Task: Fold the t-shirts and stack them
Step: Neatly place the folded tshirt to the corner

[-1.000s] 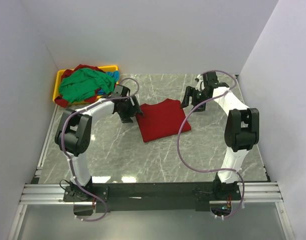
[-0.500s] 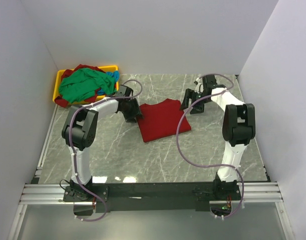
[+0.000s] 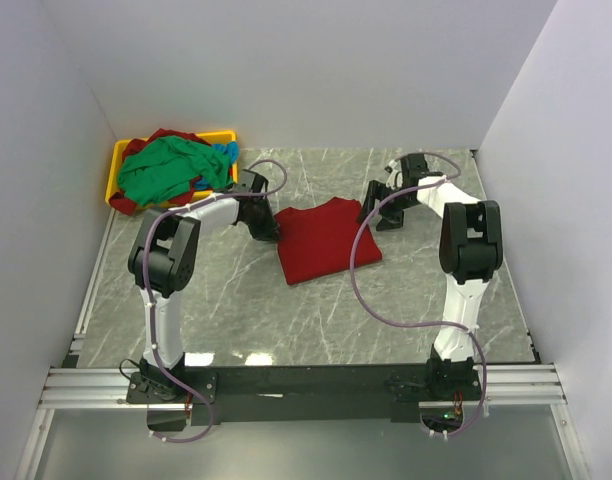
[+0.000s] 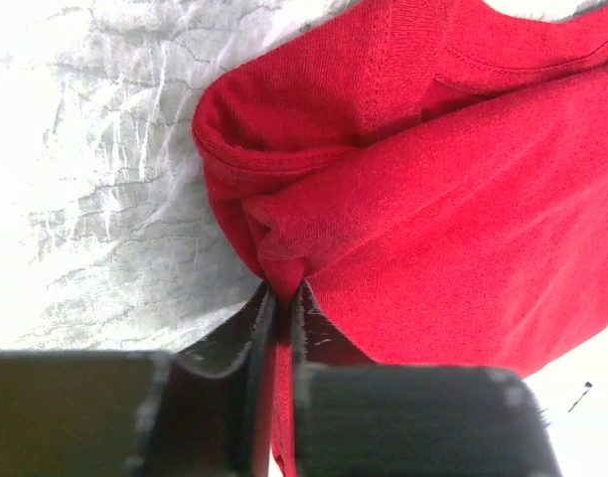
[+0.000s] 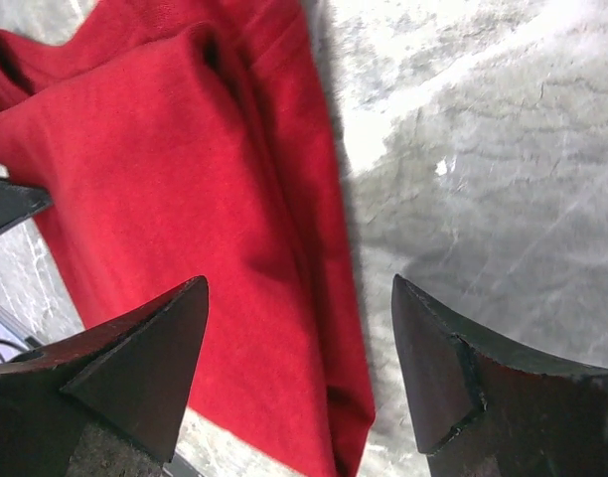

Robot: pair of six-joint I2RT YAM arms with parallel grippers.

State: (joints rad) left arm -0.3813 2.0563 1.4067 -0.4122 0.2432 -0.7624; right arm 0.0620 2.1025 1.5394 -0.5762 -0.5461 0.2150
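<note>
A folded deep red t-shirt (image 3: 324, 240) lies flat in the middle of the marble table. My left gripper (image 3: 274, 228) is at its left edge, shut on a pinch of the red cloth (image 4: 280, 260), which bunches up between the jaws. At the shirt's far right corner my right gripper (image 3: 370, 212) stands open. Its fingers (image 5: 145, 358) straddle the shirt's right edge (image 5: 324, 298) without touching it. More t-shirts, green (image 3: 164, 170), blue (image 3: 224, 152) and red (image 3: 171, 135), are heaped at the back left.
The heap of shirts fills a yellow plastic tray (image 3: 118, 160) in the back left corner. White walls close in the table on the left, the back and the right. A metal rail (image 3: 286, 385) runs along the near edge by the arm bases.
My left gripper has closed on the shirt's left edge, having been open a second ago. The right gripper has moved slightly left toward the shirt's far right corner.
</note>
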